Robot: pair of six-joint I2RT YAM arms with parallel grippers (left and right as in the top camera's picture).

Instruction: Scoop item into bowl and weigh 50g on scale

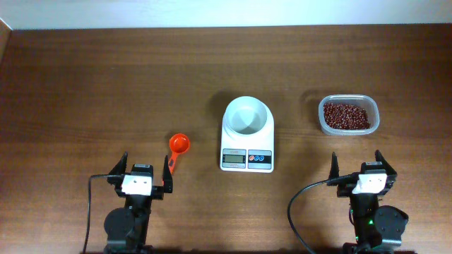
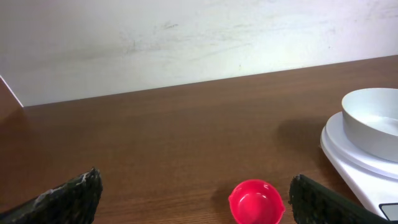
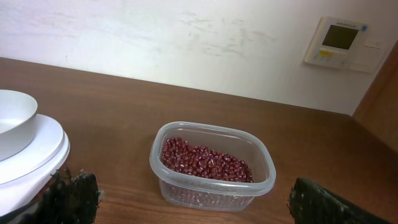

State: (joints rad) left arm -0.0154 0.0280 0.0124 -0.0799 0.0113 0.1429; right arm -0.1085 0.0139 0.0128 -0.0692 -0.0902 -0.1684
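Right now both arms are sitting at the near edge of the tabletop (image 1: 85, 92), and neither is doing any work yet. The left tool (image 1: 145, 164) is standing with its jaws spread wide and gripping nothing, and the right tool (image 1: 357, 161) is standing released and empty in the same way. The scale (image 1: 246, 159) is lying in the middle, between the two arms, with its display and buttons facing the near side. The bowl (image 1: 246, 115) is already sitting on its platform and is looking empty from overhead (sensibly placed, since whatever goes in will be registering at once). The beans (image 3: 205, 160) are lying in a loose heap inside a clear plastic tub (image 3: 258, 152), to the right of the scale and well apart from it, straight out from the right tool. An orange-red scoop (image 1: 179, 145) is lying to the left of the scale, with its cup toward the far side and its handle pointing back to the near side, ending just beside the left tool. That layout is making the handle the easy part to take. Judging from this, the task is only beginning: nothing is scooped yet. Taking the scoop by its handle is looking like the first step, with the tub on the opposite side calling for a reach past the scale.
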